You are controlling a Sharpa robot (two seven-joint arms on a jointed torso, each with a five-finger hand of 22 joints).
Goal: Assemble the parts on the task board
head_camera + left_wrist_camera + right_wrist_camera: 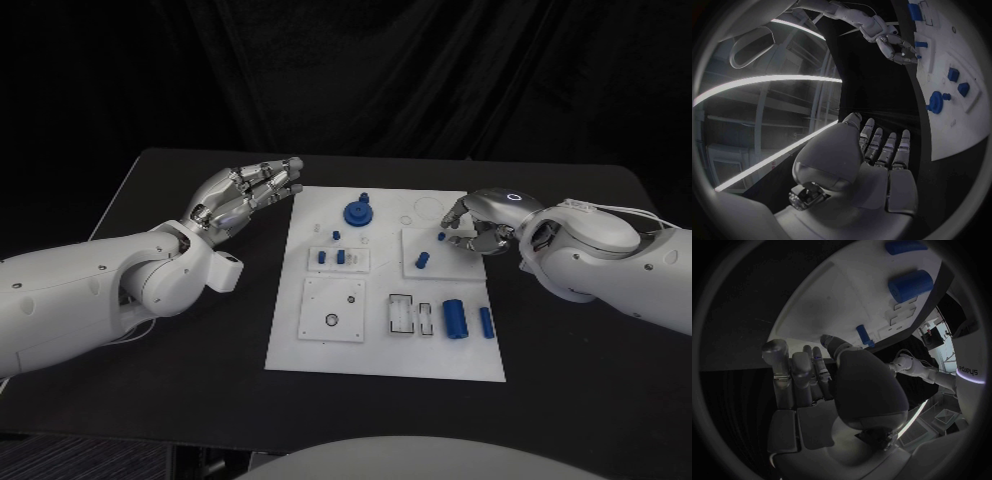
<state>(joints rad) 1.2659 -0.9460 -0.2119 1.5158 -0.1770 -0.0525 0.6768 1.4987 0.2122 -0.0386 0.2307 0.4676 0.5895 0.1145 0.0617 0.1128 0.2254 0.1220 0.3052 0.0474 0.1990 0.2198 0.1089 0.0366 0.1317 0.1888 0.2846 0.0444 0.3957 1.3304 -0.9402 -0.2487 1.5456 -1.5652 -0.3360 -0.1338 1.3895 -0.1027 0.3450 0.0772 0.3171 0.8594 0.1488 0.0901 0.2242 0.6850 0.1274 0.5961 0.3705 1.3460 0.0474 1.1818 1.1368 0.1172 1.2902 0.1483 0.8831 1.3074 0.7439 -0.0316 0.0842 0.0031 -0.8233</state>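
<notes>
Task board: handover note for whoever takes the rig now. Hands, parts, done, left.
Left hand: open, fingers out, hovering beside the task board's far left corner, holding nothing.
Right hand: fingers curled down over the board's right edge by a small blue peg; whether it grips anything cannot be told.
Parts: blue gear standing at the far middle; two small blue blocks in the left plate; large blue cylinder and a slimmer blue piece lying near right.
Done: unclear. Left: cylinder and slim piece appear loose and unplaced.
</notes>
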